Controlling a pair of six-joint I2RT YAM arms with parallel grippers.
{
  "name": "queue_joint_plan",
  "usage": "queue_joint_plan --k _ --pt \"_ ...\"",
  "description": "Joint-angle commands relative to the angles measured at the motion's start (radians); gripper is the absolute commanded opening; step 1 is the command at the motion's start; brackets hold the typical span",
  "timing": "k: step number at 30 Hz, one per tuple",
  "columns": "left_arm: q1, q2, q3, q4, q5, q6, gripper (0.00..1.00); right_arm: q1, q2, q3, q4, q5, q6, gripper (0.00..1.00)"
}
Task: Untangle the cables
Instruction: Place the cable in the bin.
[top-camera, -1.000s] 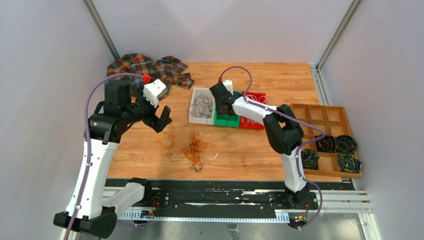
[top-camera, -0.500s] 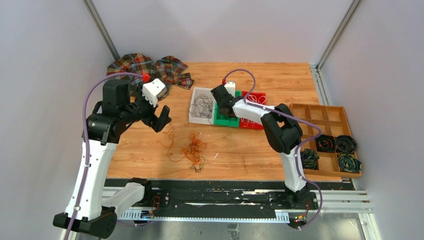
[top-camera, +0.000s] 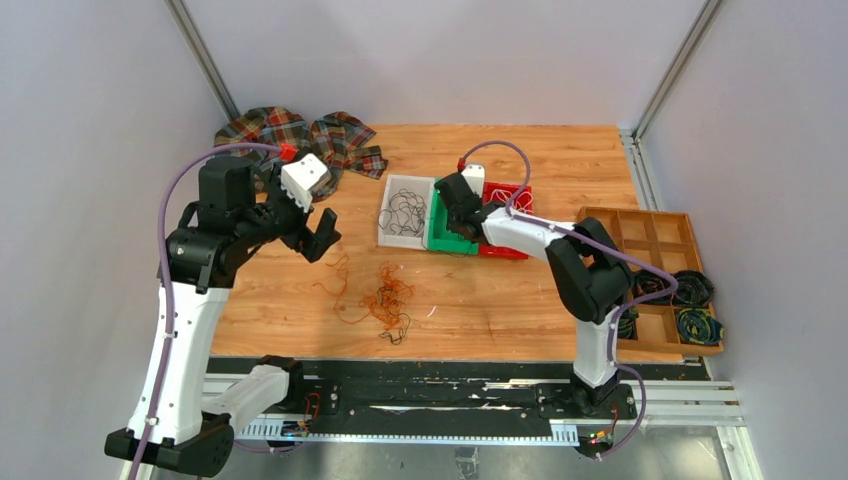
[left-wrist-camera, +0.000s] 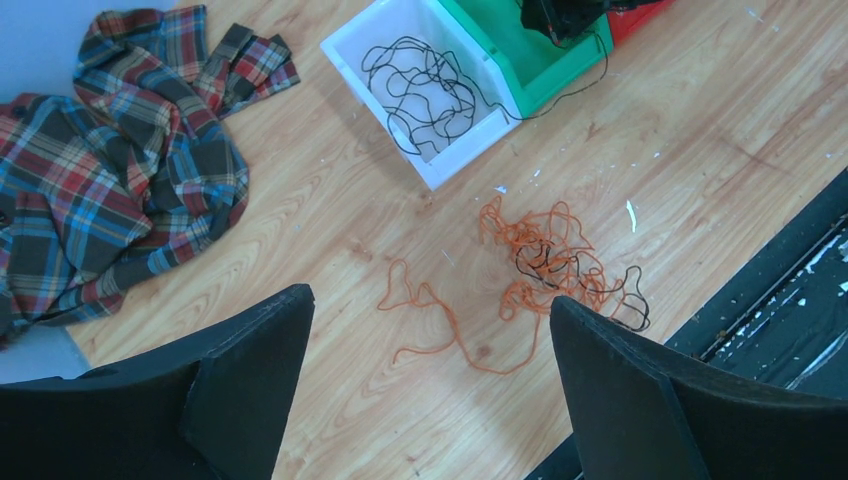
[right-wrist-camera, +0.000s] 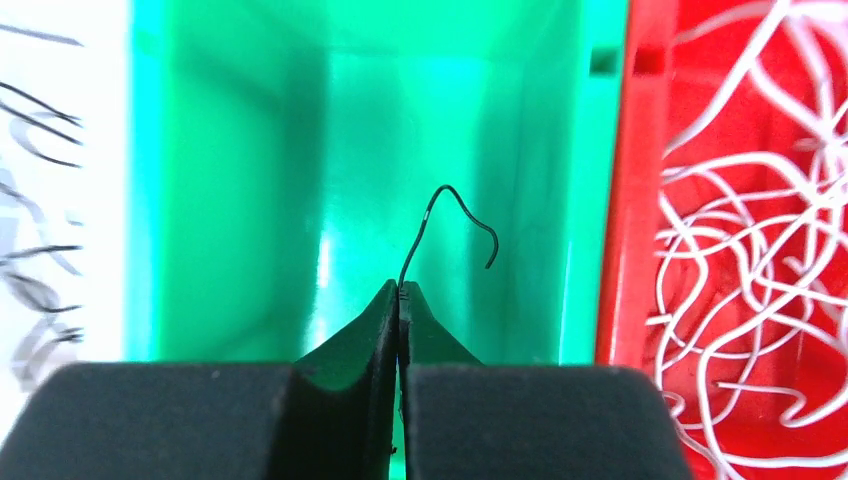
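The right gripper (right-wrist-camera: 399, 293) pinches a thin black wire (right-wrist-camera: 445, 188) between its closed fingertips above the green bin (right-wrist-camera: 250, 180), at the centre of the right wrist view. The wire's free end curls up and hooks over to the right. In the left wrist view, a black strand runs from the green bin at the top of the frame, down over its wall onto the table (top-camera: 570, 160). From there it leads back to the white bin (left-wrist-camera: 378, 122), where more black wires (left-wrist-camera: 425, 85) lie in a loose heap. The red bin (right-wrist-camera: 625, 200), touching the green one on its right, holds a mass of white wires (right-wrist-camera: 745, 250). The left gripper (left-wrist-camera: 430, 300) hangs above the table with its jaws spread wide and nothing between them. Below it, in the middle of that frame, orange cables (left-wrist-camera: 530, 235) lie in a knot on the bare wood. A black strand is wound through the knot's right side, and one loose orange loop trails to the left. A crumpled plaid cloth (left-wrist-camera: 110, 150) fills the upper left of the frame. In the overhead view a wooden tray (top-camera: 650, 230) with compartments sits at the right edge of the table, with dark coils (top-camera: 690, 290) in its lower compartments.
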Motion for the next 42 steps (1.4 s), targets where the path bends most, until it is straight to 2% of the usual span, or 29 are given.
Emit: queue_joint_plan --k 1,10,15,22,31,40,42 --pt "0.012 0.001 0.039 -0.010 0.018 0.012 0.92 -0.009 -0.094 0.005 0.067 0.024 -0.023 0.01" --pt "0.012 0.003 0.034 -0.010 0.011 0.017 0.91 0.043 -0.168 0.003 0.133 0.043 -0.088 0.01" --pt "0.013 0.028 0.054 -0.009 -0.030 -0.010 0.90 0.076 -0.116 0.141 0.184 -0.172 -0.189 0.01" --pt "0.022 0.033 0.072 -0.009 -0.063 -0.021 0.90 0.089 0.105 0.419 0.104 -0.415 -0.203 0.01" --pt "0.022 0.024 0.074 -0.009 -0.064 -0.015 0.90 0.078 0.289 0.495 0.087 -0.412 -0.168 0.01" --pt "0.022 0.032 0.079 -0.009 -0.060 -0.016 0.89 0.054 0.386 0.566 0.018 -0.360 -0.190 0.00" --pt "0.022 0.030 0.072 -0.009 -0.059 -0.018 0.90 0.054 0.377 0.573 0.010 -0.378 -0.199 0.12"
